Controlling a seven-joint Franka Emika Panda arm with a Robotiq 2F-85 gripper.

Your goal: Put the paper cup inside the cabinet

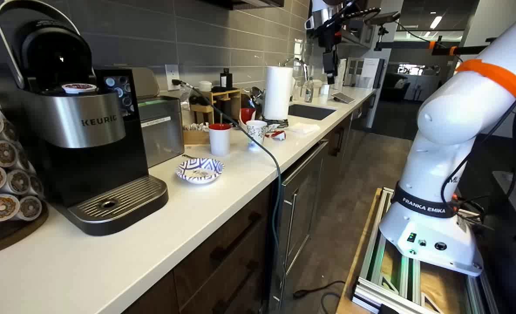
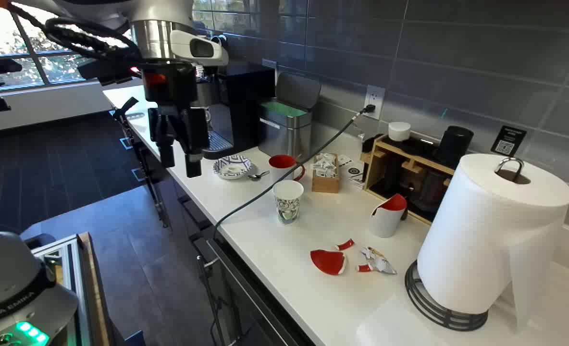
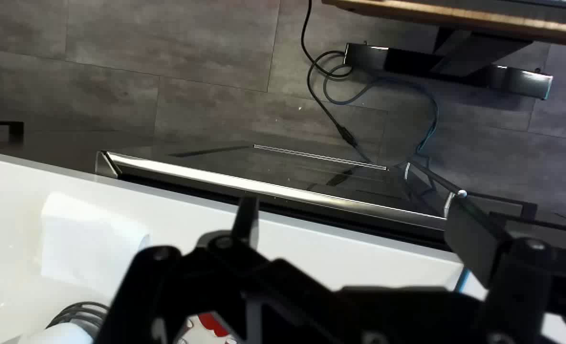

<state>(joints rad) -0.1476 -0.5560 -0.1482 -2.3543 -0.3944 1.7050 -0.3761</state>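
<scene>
While the gripper (image 2: pixel 180 163) hangs high with fingers apart, a patterned paper cup (image 2: pixel 288 202) stands upright on the white counter (image 2: pixel 265 250).

In an exterior view, a dark cable (image 1: pixel 279 179) crosses the cup, partly hiding it; a red-lined mug (image 1: pixel 220 141) stands to its left. Dark cabinet fronts (image 1: pixel 197 272) below are shut, insides hidden; an overhead unit (image 1: pixel 258 4) is cut off, too little shown to name.
</scene>
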